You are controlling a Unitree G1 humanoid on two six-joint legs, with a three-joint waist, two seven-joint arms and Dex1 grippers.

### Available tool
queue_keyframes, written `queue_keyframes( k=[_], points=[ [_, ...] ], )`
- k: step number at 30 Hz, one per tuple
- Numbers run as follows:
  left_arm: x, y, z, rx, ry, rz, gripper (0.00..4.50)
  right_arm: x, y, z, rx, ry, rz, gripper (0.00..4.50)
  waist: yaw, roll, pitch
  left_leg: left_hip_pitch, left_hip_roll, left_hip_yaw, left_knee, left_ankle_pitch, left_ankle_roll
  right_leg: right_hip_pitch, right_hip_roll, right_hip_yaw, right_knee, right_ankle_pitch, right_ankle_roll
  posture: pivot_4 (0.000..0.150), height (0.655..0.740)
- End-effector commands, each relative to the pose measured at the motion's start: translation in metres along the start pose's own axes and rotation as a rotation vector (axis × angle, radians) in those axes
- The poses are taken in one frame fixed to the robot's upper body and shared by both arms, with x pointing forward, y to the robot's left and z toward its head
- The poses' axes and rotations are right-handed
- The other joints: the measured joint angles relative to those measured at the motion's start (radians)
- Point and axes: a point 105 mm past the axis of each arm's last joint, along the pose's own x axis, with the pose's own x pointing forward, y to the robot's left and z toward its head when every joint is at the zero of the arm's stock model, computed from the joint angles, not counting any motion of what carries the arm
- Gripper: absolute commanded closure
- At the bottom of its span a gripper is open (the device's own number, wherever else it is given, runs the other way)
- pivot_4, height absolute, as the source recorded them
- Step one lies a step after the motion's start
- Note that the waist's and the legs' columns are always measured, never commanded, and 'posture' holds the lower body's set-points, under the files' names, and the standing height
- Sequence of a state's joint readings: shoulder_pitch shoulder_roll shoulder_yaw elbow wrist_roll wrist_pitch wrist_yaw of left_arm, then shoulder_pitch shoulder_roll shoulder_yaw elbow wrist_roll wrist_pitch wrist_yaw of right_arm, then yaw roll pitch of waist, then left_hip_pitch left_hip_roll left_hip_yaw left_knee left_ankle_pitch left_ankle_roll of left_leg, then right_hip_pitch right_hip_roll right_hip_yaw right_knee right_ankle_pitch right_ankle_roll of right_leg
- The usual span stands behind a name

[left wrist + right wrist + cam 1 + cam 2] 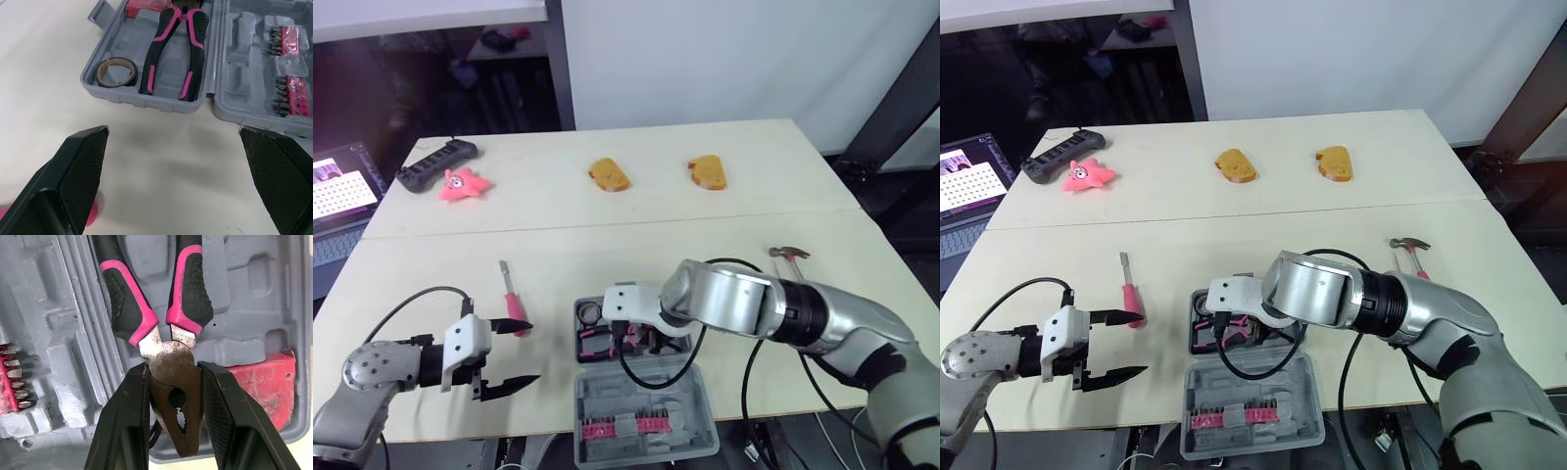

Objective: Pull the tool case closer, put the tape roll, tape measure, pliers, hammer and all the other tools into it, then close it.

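The grey tool case (693,384) lies open at the table's front middle, with its bit-holder lid (631,427) nearest me. Inside it are the tape roll (117,72), a red tape measure (264,382) and the black-and-pink pliers (173,49). My right gripper (173,369) is over the case, shut on the pliers' metal head (171,377). My left gripper (504,357) hovers open left of the case, holding nothing. A pink-handled screwdriver (512,299) lies just beyond it. The hammer (790,255) rests on the table at the right.
At the table's far side lie two orange bread-like pieces (609,175) (708,172), a pink starfish toy (463,184) and a black power strip (436,163). A laptop (337,196) sits off the left edge. The case reaches the front edge.
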State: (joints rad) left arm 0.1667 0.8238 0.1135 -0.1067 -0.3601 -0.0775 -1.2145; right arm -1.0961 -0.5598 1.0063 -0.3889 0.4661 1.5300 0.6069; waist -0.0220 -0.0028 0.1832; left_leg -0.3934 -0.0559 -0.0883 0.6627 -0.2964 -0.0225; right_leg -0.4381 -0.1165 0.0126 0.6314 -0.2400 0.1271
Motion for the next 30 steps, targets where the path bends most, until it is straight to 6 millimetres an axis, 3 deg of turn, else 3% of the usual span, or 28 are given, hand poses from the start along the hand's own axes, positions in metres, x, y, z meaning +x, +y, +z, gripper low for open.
queue_keyframes(
  k=[1, 3, 9, 20, 23, 28, 29, 30],
  points=[
    [-0.002, 0.002, 0.007, 0.029, -0.016, 0.015, 0.0, 0.0, 0.0, 0.007, -0.019, -0.043, -0.007, 3.5, 0.0, 0.0, 0.0, 0.0, 0.0, 0.0, 0.0, 0.0, 0.0, 0.0, 0.0, 0.0, 0.0, 0.0, 0.0, 0.15, 0.74],
    [-0.002, 0.001, 0.007, 0.029, -0.015, 0.014, 0.0, 0.001, 0.0, 0.007, -0.017, -0.045, -0.005, 3.5, -0.001, 0.0, 0.0, 0.0, 0.0, 0.0, 0.0, 0.0, 0.0, 0.0, 0.0, 0.0, 0.0, 0.0, 0.0, 0.15, 0.74],
    [-0.002, 0.002, 0.007, 0.028, -0.014, 0.014, 0.0, 0.001, -0.001, 0.011, -0.012, -0.077, 0.0, 0.79, 0.0, 0.0, 0.0, 0.0, 0.0, 0.0, 0.0, 0.0, 0.0, 0.0, 0.0, 0.0, 0.0, 0.0, 0.0, 0.15, 0.74],
    [-0.001, 0.005, 0.008, 0.035, -0.017, 0.018, 0.0, -0.012, -0.001, 0.03, 0.019, -0.257, 0.043, 0.79, 0.001, 0.0, 0.0, 0.0, 0.0, 0.0, 0.0, 0.0, 0.0, 0.0, 0.0, 0.0, 0.0, 0.0, 0.0, 0.15, 0.74],
    [-0.001, 0.005, 0.009, 0.035, -0.018, 0.018, 0.0, -0.01, 0.0, 0.036, 0.043, -0.353, 0.066, 1.59, 0.002, 0.0, 0.0, 0.0, 0.0, 0.0, 0.0, 0.0, 0.0, 0.001, 0.0, 0.0, 0.0, 0.0, 0.0, 0.15, 0.74],
    [-0.001, 0.006, 0.009, 0.036, -0.015, 0.02, 0.0, -0.005, -0.004, 0.041, 0.032, -0.554, 0.018, 4.12, 0.002, -0.001, -0.001, 0.001, 0.0, 0.001, 0.0, 0.0, 0.0, 0.001, 0.0, 0.0, 0.0, 0.0, 0.0, 0.15, 0.74],
    [-0.001, 0.007, 0.009, 0.036, -0.015, 0.02, 0.0, -0.004, -0.005, 0.04, 0.027, -0.567, 0.001, 4.47, 0.002, -0.001, -0.001, 0.001, 0.0, 0.001, 0.0, 0.0, 0.0, 0.002, 0.0, 0.0, 0.0, 0.0, 0.0, 0.15, 0.74],
    [-0.002, 0.007, 0.009, 0.036, -0.015, 0.021, 0.0, -0.007, -0.005, 0.041, 0.047, -0.634, -0.018, 4.47, 0.002, -0.001, -0.001, 0.001, 0.0, 0.001, 0.0, 0.0, 0.0, 0.002, 0.0, 0.0, 0.0, 0.0, 0.0, 0.15, 0.74]
  ],
)
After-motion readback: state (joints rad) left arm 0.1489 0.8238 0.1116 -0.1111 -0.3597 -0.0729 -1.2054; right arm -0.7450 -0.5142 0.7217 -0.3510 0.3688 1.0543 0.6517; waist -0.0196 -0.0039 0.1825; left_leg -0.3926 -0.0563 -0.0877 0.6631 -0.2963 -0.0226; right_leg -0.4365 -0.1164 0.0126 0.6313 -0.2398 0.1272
